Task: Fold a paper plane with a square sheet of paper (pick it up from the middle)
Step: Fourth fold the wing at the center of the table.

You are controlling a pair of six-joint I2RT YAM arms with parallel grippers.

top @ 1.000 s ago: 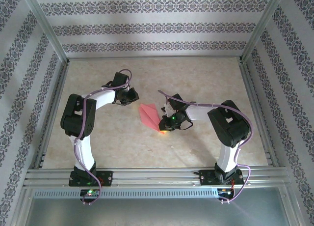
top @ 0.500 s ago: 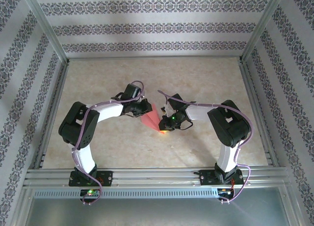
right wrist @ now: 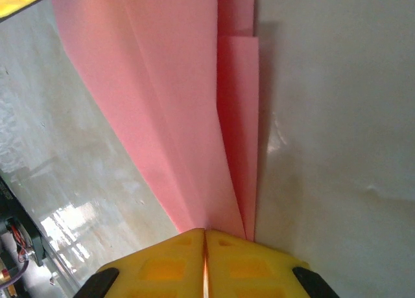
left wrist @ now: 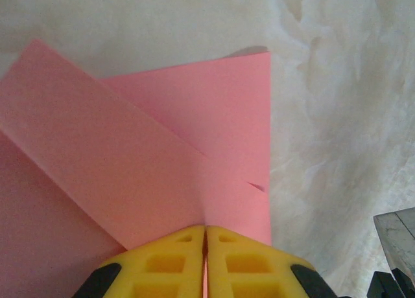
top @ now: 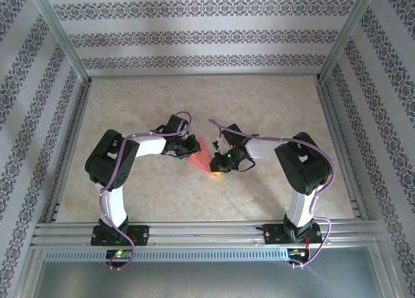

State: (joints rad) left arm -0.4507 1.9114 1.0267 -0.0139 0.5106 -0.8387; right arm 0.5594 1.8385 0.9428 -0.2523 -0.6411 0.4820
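Left gripper point(left wrist: 205, 228) pinched shut on paper plane point(left wrist: 162, 162), left edge; right gripper point(right wrist: 205, 230) clamped shut on near narrow end. Layered folds done; probably wing shaping and release left.

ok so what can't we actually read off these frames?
- Top external: folded pink paper is tiny and half covered by left claw and right claw; outline and folds unreadable.
- Left wrist: paper runs off the left and bottom edges; shut yellow fingers hide whether they pinch it or press on it.
- Right wrist: same at the fingers; paper's far end cut off by the top edge.
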